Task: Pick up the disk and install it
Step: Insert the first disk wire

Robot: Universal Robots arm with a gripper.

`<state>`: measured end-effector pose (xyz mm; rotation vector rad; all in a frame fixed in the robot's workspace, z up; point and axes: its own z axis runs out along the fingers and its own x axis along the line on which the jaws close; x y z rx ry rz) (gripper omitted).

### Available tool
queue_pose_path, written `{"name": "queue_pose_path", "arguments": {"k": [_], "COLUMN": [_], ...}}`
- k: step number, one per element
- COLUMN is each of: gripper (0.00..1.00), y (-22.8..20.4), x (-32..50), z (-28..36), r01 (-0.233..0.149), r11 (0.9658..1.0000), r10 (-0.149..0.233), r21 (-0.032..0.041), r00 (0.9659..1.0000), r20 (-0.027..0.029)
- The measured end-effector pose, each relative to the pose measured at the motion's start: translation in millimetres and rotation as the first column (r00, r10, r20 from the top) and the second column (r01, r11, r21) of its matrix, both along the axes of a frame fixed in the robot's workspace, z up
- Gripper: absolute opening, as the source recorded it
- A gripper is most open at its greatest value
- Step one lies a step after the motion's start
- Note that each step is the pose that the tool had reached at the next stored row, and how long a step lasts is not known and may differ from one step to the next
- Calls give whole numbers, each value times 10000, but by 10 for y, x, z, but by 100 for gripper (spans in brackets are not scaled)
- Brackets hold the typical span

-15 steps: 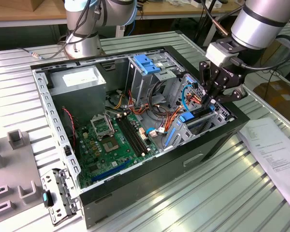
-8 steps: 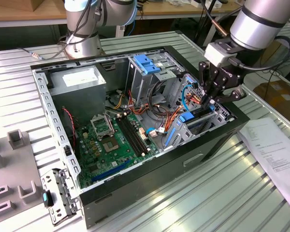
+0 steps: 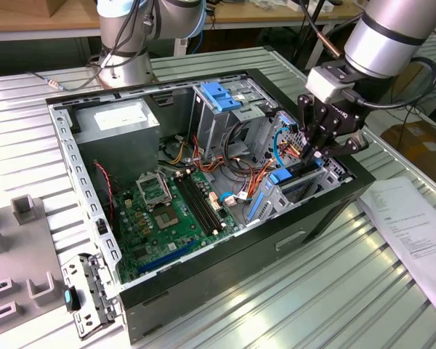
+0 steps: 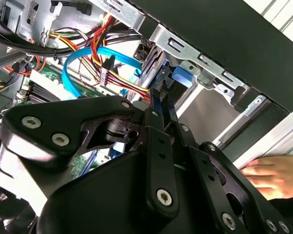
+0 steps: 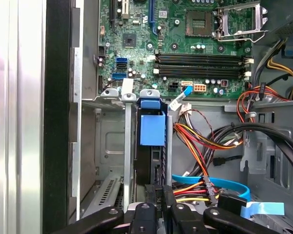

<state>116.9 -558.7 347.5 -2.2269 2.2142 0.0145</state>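
The disk (image 3: 289, 187), grey with a bright blue carrier frame, stands on edge in a slot of the drive bay at the open computer case's (image 3: 225, 262) side on the exterior view's right. In the first wrist view the disk (image 5: 152, 146) reaches down the slot between grey metal rails toward the motherboard. My gripper (image 3: 314, 153) hangs right over the disk's upper end. Its black fingers (image 5: 157, 197) are close together on that end in both wrist views, with the blue frame (image 4: 178, 78) just past the gripper (image 4: 161, 100).
Red, yellow and blue cables (image 5: 205, 183) crowd the space beside the slot. A tall drive cage with a blue tab (image 3: 218, 98) stands mid-case. A bracket with a blue knob (image 3: 87, 298) and a paper sheet (image 3: 414, 229) lie outside. A person's hand (image 4: 273, 175) rests by the case.
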Motion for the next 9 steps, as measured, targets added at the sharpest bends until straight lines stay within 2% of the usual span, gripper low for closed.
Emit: {"name": "queue_pose_path", "arguments": {"k": [9], "gripper": [18], "y": [0], "x": [-1], "z": [-25], "r01": [141], "r11": [9999], "r10": [-141], "r21": [17], "r00": [9999], "r20": [-10]}}
